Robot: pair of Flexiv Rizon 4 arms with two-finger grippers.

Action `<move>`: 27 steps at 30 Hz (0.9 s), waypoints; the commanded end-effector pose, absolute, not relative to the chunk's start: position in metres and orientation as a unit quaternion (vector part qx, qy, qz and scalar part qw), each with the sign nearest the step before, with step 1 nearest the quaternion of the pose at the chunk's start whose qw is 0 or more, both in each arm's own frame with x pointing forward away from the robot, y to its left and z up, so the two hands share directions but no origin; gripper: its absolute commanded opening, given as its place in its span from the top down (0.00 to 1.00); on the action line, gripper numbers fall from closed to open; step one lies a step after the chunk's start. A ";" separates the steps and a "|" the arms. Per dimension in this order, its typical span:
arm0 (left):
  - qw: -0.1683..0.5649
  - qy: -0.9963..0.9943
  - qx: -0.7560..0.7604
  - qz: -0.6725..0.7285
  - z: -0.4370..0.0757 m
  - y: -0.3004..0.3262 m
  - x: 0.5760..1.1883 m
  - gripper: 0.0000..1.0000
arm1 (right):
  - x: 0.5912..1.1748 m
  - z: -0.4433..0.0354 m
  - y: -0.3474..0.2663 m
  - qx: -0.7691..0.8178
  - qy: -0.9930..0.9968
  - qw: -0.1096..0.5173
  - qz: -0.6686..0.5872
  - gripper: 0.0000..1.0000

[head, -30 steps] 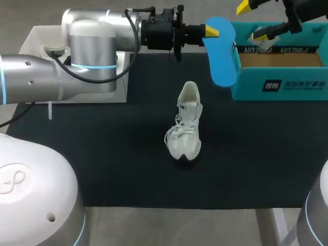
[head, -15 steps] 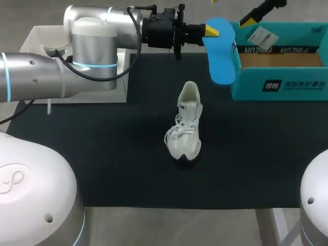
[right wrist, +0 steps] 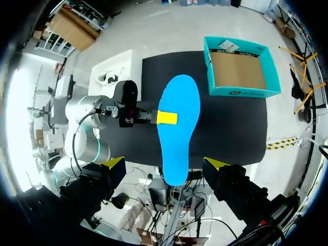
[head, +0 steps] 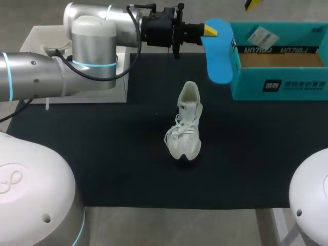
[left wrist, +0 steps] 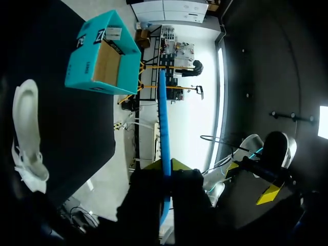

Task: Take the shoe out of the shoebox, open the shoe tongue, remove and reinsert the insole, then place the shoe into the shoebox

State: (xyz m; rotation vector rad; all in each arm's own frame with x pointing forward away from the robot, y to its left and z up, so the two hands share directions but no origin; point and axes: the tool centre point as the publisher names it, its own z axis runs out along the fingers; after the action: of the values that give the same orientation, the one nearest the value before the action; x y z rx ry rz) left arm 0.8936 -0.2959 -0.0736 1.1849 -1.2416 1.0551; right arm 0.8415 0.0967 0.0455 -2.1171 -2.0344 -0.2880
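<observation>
From the head view, my left gripper point(head: 209, 31) pinches the blue insole point(head: 219, 54) aloft near the table's point(head: 102, 169) far edge, beside the shoebox point(head: 279, 84) at the far right corner. I judge it is kept ready for the shoe point(head: 185, 130), which lies mid-table.

The left wrist view shows the insole edge-on, clamped between the fingers.

In the right wrist view, my right gripper point(right wrist: 165, 164) hangs high above with its fingers spread wide and empty, probably to stay clear.

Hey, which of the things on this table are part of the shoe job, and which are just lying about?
For the job: blue insole, held in the left gripper; white shoe on the black mat; teal shoebox.
Lying about: white tray beside the mat; white card inside the shoebox.
</observation>
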 end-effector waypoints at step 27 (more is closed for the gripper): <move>0.531 -0.516 0.508 0.441 -0.074 -0.296 0.893 1.00 | 0.845 0.030 0.085 -0.785 -0.614 -0.042 -0.071 0.00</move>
State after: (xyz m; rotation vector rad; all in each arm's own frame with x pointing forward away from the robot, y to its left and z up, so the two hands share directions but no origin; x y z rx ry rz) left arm 0.8943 -0.2960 -0.0749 1.2068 -1.2304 1.0516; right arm 0.8488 0.0914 0.0330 -2.6126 -2.0135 -0.0634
